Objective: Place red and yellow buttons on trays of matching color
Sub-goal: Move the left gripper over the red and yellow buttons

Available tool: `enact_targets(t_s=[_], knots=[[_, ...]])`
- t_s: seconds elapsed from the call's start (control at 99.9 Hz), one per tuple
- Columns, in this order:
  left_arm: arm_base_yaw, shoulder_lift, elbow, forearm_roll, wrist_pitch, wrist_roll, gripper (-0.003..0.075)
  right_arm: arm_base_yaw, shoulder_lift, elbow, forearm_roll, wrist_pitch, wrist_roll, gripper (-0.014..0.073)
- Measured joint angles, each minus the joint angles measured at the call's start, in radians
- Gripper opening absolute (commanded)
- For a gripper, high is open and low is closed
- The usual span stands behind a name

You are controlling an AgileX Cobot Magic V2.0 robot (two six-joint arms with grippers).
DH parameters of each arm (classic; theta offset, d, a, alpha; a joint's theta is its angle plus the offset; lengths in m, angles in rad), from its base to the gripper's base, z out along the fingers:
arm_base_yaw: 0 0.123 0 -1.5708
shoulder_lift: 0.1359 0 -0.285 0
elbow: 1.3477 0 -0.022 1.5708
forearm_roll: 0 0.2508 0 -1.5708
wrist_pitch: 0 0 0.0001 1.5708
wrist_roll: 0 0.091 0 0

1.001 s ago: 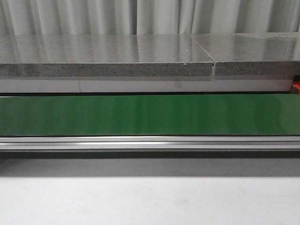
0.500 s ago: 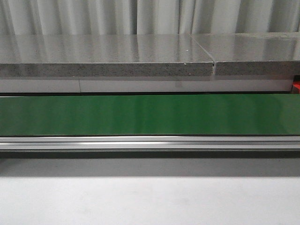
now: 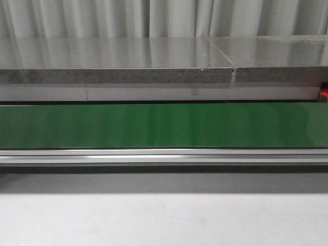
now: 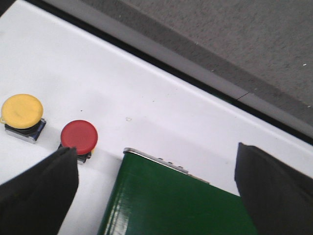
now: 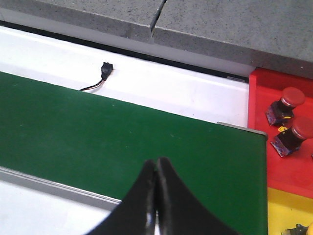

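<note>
Two end effectors hover above the green belt [image 3: 164,125]: left end effector [image 4: 156,196] spread wide, empty, near a red button [image 4: 78,137]; right end effector [image 5: 156,196] pressed closed, empty.

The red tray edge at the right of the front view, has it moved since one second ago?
No. The red tray edge sits at the same place beside the grey stone slab.

This looked like an industrial sorting cell or automation lab: a long green conveyor belt [image 3: 164,125] ran in a silver aluminium rail frame [image 3: 164,156], behind it a grey speckled stone-like slab [image 3: 118,64] and pale pleated curtains [image 3: 164,18], with a small black wired sensor [image 5: 105,68] beside the belt.
</note>
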Motion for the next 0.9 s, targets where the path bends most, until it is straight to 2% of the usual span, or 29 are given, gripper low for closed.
enact_targets(t_s=[0.18, 0.31, 0.9], knots=[[0.002, 0.139, -0.076, 0.114, 0.017, -0.074, 0.059, 0.0, 0.0, 0.0, 0.0, 0.0, 0.0, -0.0068], [0.002, 0.193, -0.1, 0.183, 0.019, -0.116, 0.0585, 0.0, 0.0, 0.0, 0.0, 0.0, 0.0, -0.0068], [-0.024, 0.356, -0.149, 0.205, -0.021, -0.127, 0.0585, 0.0, 0.0, 0.0, 0.0, 0.0, 0.0, -0.0068]])
